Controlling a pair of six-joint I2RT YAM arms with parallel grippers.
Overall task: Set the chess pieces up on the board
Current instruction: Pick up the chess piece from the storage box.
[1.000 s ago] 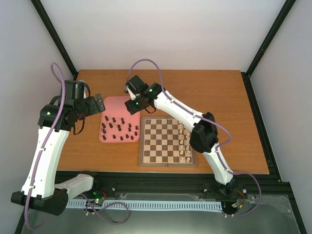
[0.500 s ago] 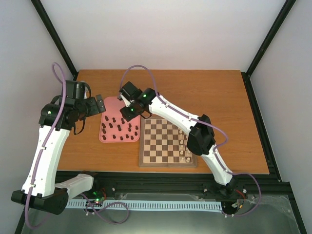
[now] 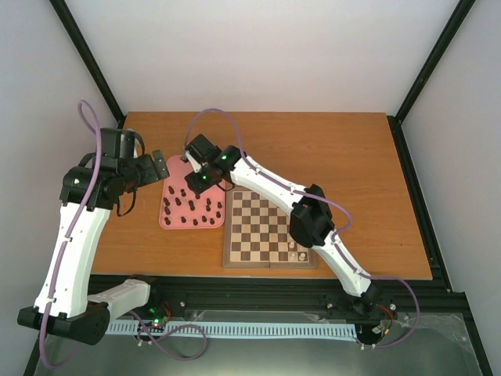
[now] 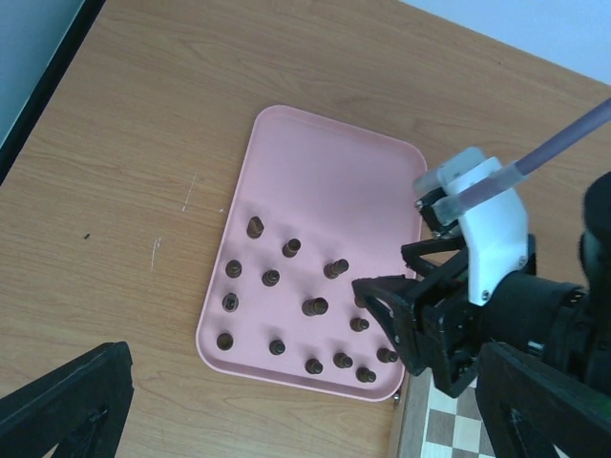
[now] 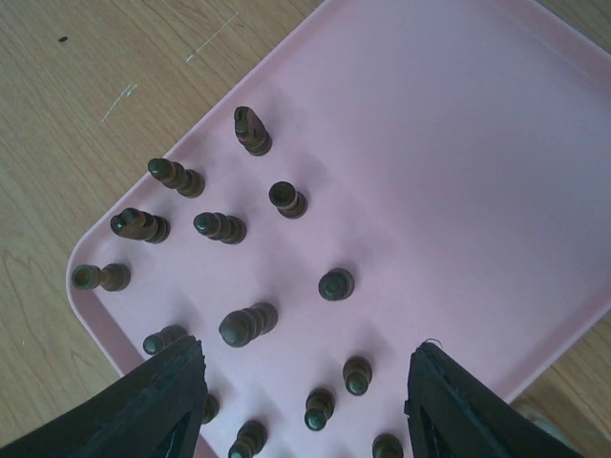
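Note:
Several dark brown chess pieces [image 3: 192,205] stand on a pink tray [image 3: 182,163], left of the board [image 3: 262,227]. My right gripper [image 3: 194,178] hangs over the tray's right half, open, holding nothing. In the right wrist view its fingers [image 5: 162,401] flank a few upright pieces [image 5: 246,324] below them. My left gripper [image 3: 156,168] is wide open above the table by the tray's left edge. Its wrist view looks down on the tray [image 4: 325,162], the pieces [image 4: 314,307] and the right gripper [image 4: 382,269]. A corner of the board [image 4: 449,429] shows at the bottom.
Cream-white pieces [image 3: 296,249] stand along the board's right side, partly hidden by the right arm's elbow. The right arm stretches diagonally across the board. Bare wooden table [image 3: 337,149] lies behind and to the right.
The right gripper has moved left from the board's far left corner to over the tray, its jaws narrowing slightly. The left arm has stayed put.

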